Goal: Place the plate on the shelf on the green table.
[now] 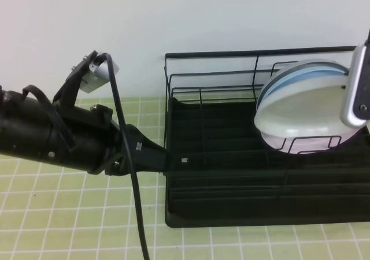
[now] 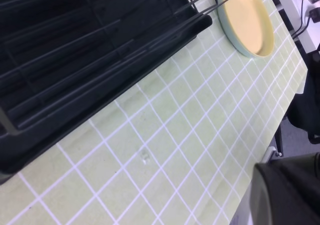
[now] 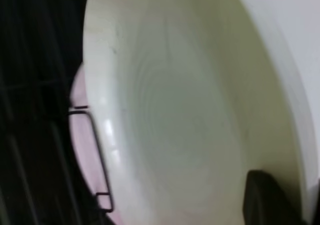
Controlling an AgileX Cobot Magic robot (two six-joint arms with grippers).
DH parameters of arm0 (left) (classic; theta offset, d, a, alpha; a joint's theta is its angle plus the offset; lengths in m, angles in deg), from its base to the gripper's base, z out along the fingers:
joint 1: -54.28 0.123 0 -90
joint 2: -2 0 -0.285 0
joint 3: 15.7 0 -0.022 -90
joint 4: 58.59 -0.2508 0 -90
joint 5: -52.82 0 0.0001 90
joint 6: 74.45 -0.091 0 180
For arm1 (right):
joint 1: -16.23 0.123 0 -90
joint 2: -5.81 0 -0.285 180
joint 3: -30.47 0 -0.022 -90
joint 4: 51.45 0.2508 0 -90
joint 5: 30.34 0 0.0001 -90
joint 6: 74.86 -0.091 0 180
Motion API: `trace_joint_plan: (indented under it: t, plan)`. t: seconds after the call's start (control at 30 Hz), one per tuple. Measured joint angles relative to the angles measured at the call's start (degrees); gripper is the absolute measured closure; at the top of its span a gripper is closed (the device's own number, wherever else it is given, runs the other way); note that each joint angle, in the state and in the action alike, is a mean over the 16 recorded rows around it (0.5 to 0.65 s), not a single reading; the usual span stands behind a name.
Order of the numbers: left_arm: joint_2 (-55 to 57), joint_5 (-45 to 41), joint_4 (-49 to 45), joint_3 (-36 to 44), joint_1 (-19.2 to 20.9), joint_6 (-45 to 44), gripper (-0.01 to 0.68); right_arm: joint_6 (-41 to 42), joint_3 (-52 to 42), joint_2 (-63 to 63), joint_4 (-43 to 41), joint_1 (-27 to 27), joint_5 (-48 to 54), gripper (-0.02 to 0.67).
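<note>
Plate is up in the rack, the white one, tilted among the upright wires at the right end, and the right gripper has it by the rim, fingers narrowed onto its edge. Close in, the right wrist view is almost all glossy white, with a dark finger pad at the lower right against it. Behind sit the blue plates, and a pink plate peeks out just below. On the left, the other gripper reaches to the rack's left edge, fingers fully together, nothing in them. A yellow plate lies flat on the green tiled table just beside the rack's corner.
</note>
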Motion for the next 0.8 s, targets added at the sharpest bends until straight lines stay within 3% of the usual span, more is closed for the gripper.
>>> trace_joint_plan:
  t: [0.57, 0.8]
  plan:
    - [0.00, -0.53, 0.00, 0.00, 0.00, -0.04, 0.675, -1.34, 0.00, 7.72, -1.23, -0.01, 0.39, 0.569]
    - [0.00, -1.64, 0.00, 0.00, 0.00, -0.29, 0.675, -4.70, -0.02, 9.03, -1.79, -0.30, 0.02, 0.523]
